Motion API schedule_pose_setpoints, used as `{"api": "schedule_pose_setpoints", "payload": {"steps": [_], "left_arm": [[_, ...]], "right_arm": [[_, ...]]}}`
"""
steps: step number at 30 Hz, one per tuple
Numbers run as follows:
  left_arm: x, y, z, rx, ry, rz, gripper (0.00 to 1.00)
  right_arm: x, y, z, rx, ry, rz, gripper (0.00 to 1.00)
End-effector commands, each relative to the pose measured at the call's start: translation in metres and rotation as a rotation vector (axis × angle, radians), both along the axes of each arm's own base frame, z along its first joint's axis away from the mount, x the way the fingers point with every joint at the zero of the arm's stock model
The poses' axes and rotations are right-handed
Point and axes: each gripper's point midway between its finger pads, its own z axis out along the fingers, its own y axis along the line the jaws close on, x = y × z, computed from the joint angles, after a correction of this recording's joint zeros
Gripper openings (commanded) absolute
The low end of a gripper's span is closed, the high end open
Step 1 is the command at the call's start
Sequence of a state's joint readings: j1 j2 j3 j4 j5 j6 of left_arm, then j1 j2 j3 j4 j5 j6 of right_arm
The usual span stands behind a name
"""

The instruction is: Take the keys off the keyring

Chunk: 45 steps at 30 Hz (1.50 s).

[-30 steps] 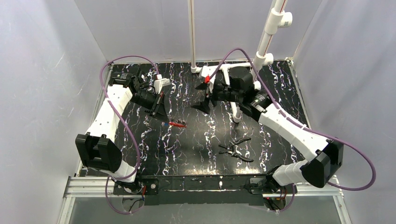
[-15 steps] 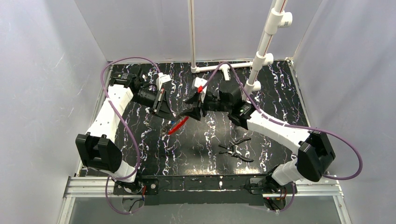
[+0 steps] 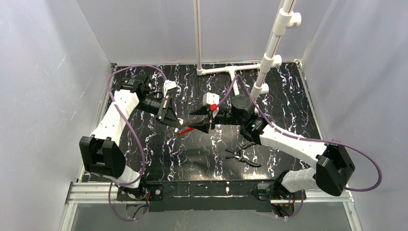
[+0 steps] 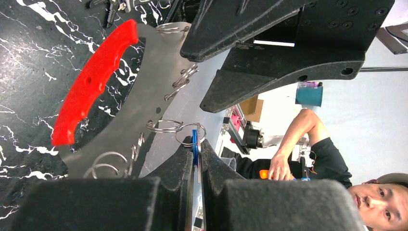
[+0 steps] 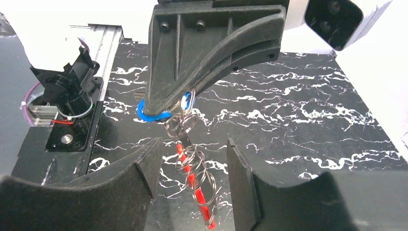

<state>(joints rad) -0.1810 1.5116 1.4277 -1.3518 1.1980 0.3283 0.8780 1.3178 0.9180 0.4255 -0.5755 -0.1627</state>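
Observation:
My left gripper is shut on a tiny blue-headed key, one of the keys. The red keyring hangs below that key, strung with several wire rings, above the table. In the left wrist view the keyring curves up to the left. My right gripper is open, one finger on each side of the hanging keyring, apart from it. From above, the left gripper and right gripper meet tip to tip over the keyring. I cannot make out the other keys clearly.
Black-handled pliers lie on the black marbled table in front of the right arm. A white pipe frame stands at the back. Grey walls close in the left, right and rear sides.
The keyring already hung above the table; the left gripper still holds it by the blue key. The right gripper has swung left and down to straddle it, its jaws narrower.

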Motion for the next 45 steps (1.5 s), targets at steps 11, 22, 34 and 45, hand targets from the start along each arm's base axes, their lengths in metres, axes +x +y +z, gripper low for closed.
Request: {"api": "schedule_pose_setpoints", "payload": {"steps": [11, 22, 34, 45], "left_arm": [[-0.012, -0.005, 0.02, -0.092, 0.012, -0.014, 0.0], [-0.017, -0.005, 0.023, -0.11, 0.025, -0.027, 0.0], [-0.016, -0.005, 0.018, -0.103, 0.036, -0.03, 0.0], [-0.016, -0.004, 0.016, -0.093, 0.046, -0.029, 0.0]], "right_arm": [[-0.012, 0.014, 0.017, 0.095, -0.048, 0.012, 0.49], [-0.006, 0.03, 0.006, 0.089, -0.018, -0.001, 0.42], [-0.002, 0.035, 0.014, 0.109, -0.016, -0.015, 0.4], [-0.005, 0.036, 0.017, 0.118, -0.018, 0.007, 0.36]]}}
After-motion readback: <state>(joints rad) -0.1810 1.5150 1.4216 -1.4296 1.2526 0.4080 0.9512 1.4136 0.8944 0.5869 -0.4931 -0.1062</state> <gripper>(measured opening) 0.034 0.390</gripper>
